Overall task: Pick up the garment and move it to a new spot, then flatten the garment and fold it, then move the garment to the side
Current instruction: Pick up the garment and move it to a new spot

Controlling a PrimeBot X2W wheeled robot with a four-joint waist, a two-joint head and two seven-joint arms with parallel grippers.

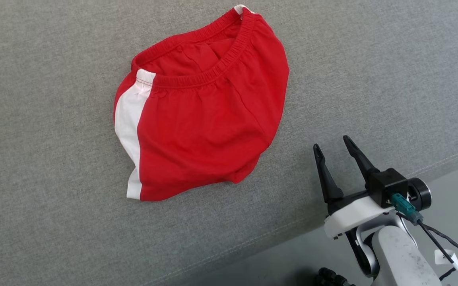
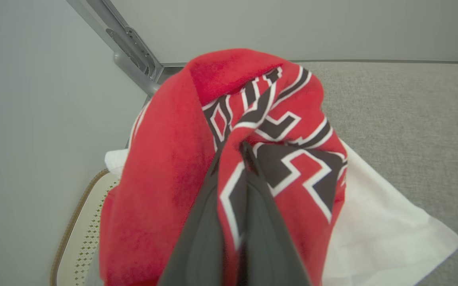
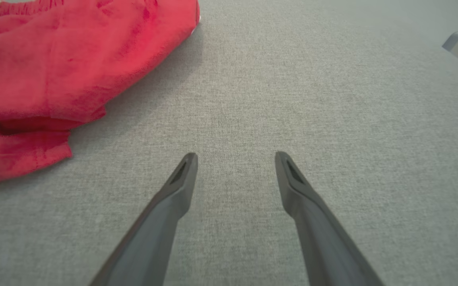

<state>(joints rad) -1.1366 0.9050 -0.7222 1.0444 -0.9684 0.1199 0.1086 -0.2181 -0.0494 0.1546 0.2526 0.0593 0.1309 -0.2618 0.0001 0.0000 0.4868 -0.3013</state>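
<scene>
At the far left of the left wrist view, a pale woven basket (image 2: 80, 242) sits against a plain wall, with a metal frame (image 2: 133, 43) running up behind it. In the middle of that view the left gripper (image 2: 245, 146) is clamped tight on a red patterned garment (image 2: 161, 159), whose black-and-white lettering bunches over both fingers. This garment is raised above a white cloth (image 2: 380, 222) that spreads out to the right onto the grey fabric surface (image 2: 412, 119). In the head view, red shorts (image 1: 205, 131) lie on the same grey covering, left of centre. Their white side stripe (image 1: 127, 119) is on the left, and the elastic waistband (image 1: 213, 67) gapes at the top. Well apart from them, at the lower right near the cushion's edge, the right gripper (image 1: 331, 142) has its jaws spread wide and holds nothing. In the right wrist view its fingers (image 3: 181, 178) point over bare grey fabric, with the shorts off to the upper left.
</scene>
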